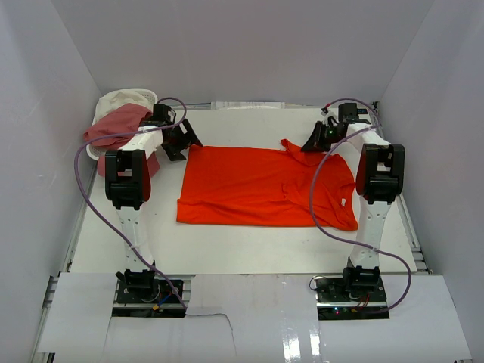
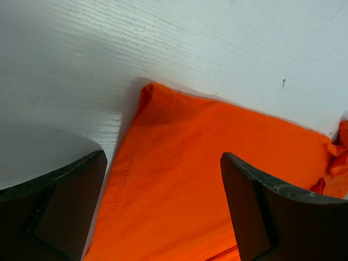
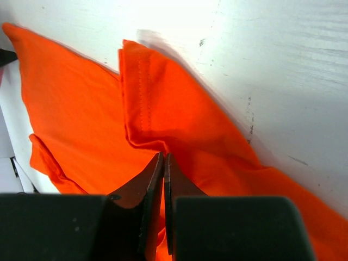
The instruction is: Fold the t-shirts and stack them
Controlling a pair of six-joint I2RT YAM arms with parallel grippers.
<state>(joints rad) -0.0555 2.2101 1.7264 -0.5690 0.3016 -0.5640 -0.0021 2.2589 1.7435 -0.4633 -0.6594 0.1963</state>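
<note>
The bright orange-red soft fabric t-shirt [image 1: 257, 189] lies spread almost flat across the middle of the white table [image 1: 121, 242]. The right fingers [image 3: 147, 190] are clenched on a pinch of its far right sleeve, and the cloth puckers where they bite. The left fingers [image 2: 60, 206] stand spread wide, grasping nothing, over the shirt's far left stitched corner [image 2: 155, 95]. A dusty pink shirt [image 1: 117, 125] and a cream-white shirt [image 1: 125, 98] sit heaped in the small white plastic basket [image 1: 153, 95] at the far left.

The shirt looks light and limp, with no stiffness of its own. It will probably sag from whatever point is lifted, and a single pinch is likely to drag up a ridge rather than carry the whole panel. It seems neither fragile nor slippery in a grip, though it may slide on the smooth table. The doubled, stitched hems and corners offer the surest hold. Holding both far corners together should keep that edge taut for a fold.
</note>
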